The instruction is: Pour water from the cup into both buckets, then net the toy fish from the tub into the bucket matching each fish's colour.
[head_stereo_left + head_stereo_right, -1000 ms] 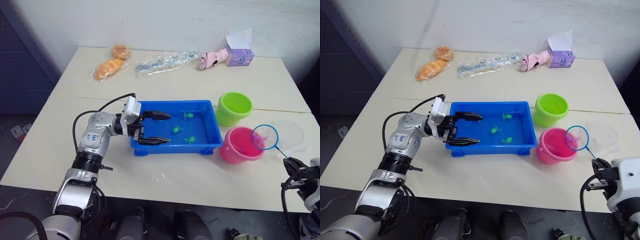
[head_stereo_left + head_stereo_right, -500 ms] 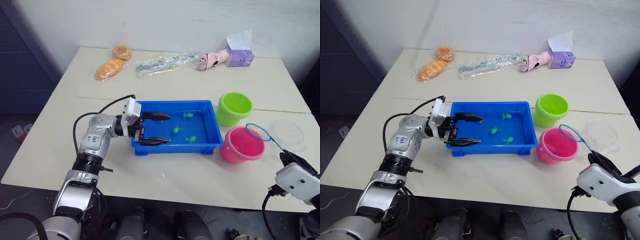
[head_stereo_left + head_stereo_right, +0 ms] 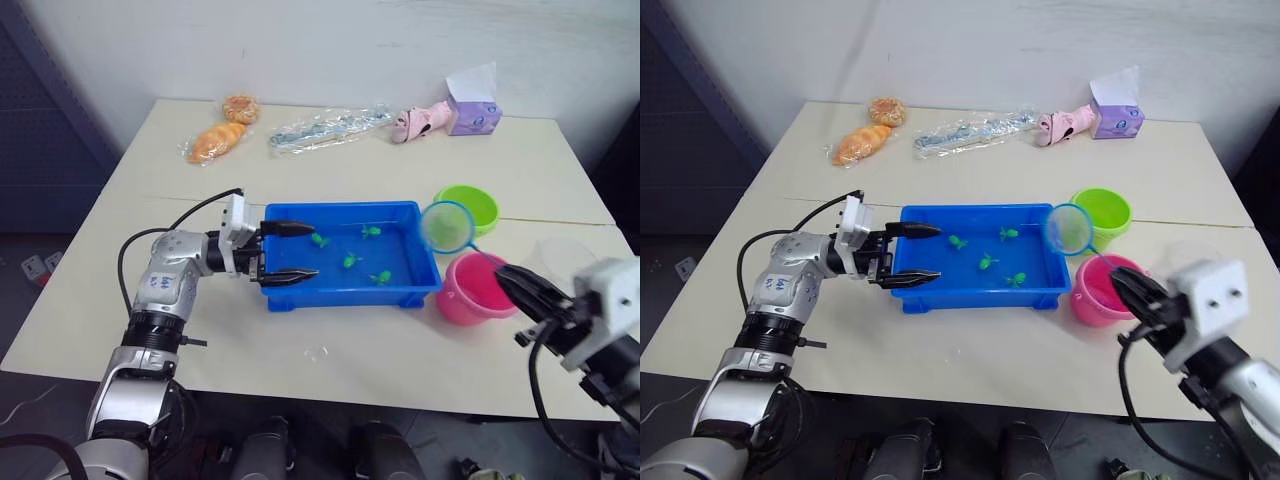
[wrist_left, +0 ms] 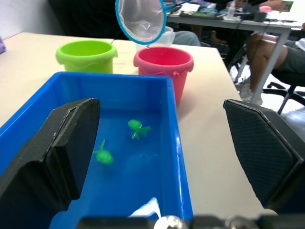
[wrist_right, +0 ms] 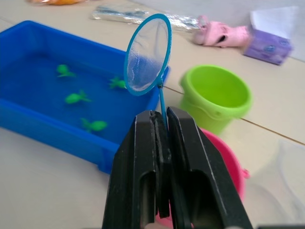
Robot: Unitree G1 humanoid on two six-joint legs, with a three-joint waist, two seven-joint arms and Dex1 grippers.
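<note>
Net (image 3: 445, 225): hoop right of centre in the head view, raised over the tub's right end, mesh empty, nothing caught. Stick pinched in my right gripper (image 5: 163, 125), fingers closed tight on it.

Fish (image 3: 352, 260): four green ones afloat in the tub (image 3: 290, 297), mid-frame.

Left gripper (image 3: 292, 251): jaws wide apart, straddling the tub's left end, holding nothing.

Green bucket (image 3: 480, 203): behind the hoop. Pink bucket (image 3: 470, 292): lower right, just beside the tub.

Handling note: I judge the next scoop goes best with the hoop tilted, dipped beneath one fish, lifted slowly to drain, then carried to green.
</note>
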